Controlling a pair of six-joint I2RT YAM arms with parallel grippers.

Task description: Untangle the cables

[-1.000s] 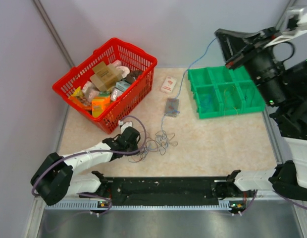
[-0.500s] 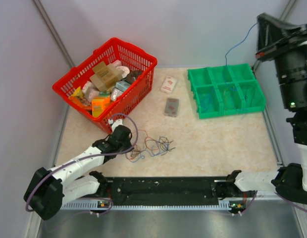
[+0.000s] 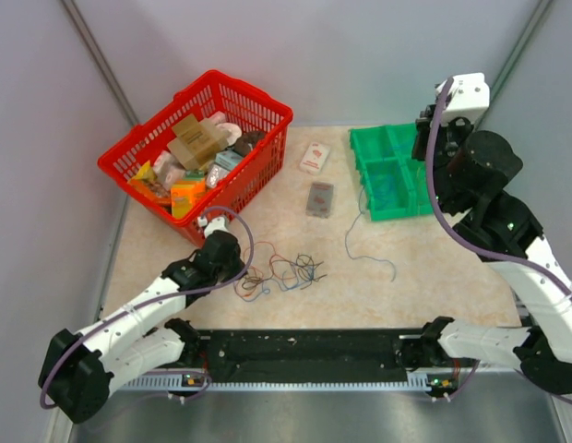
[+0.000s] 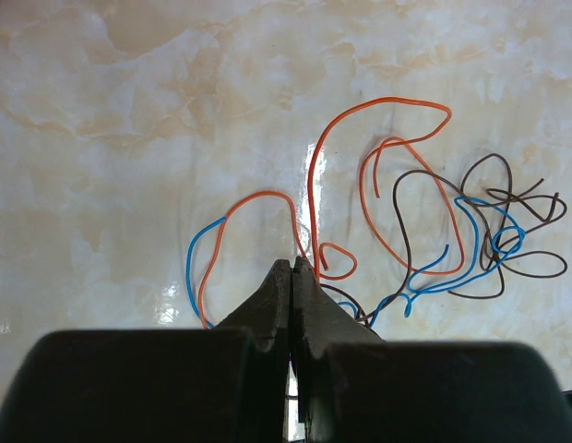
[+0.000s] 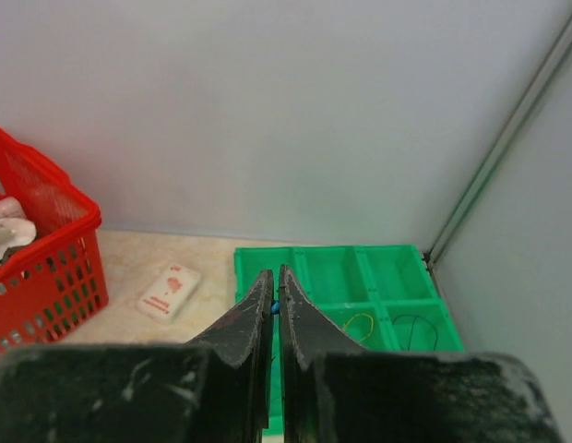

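The cables (image 3: pixel 279 271) lie as a loose bunch of orange, blue and dark strands (image 4: pixel 406 231) on the marble table, left of centre. My left gripper (image 4: pixel 292 263) is shut, its tips a little above the bunch's near edge next to an orange strand; it sits at the bunch's left end (image 3: pixel 240 269). A single blue cable (image 3: pixel 360 245) trails over the table from the green tray's left side. My right gripper (image 5: pixel 274 272) hangs above the green tray (image 5: pixel 387 258), shut with a bit of blue wire between its jaws. From above it shows over the tray (image 3: pixel 423 143).
A red basket (image 3: pixel 258 101) full of packets stands at the back left. A white box (image 3: pixel 314 158) and a grey device (image 3: pixel 319 198) lie between it and the green tray (image 3: pixel 397 210). Tray compartments hold a yellow wire (image 5: pixel 358 325) and a black one (image 5: pixel 411 328).
The right arm swung in from high on the right to above the green tray. The blue cable came away from the bunch and now trails on the table. The left gripper shifted slightly.
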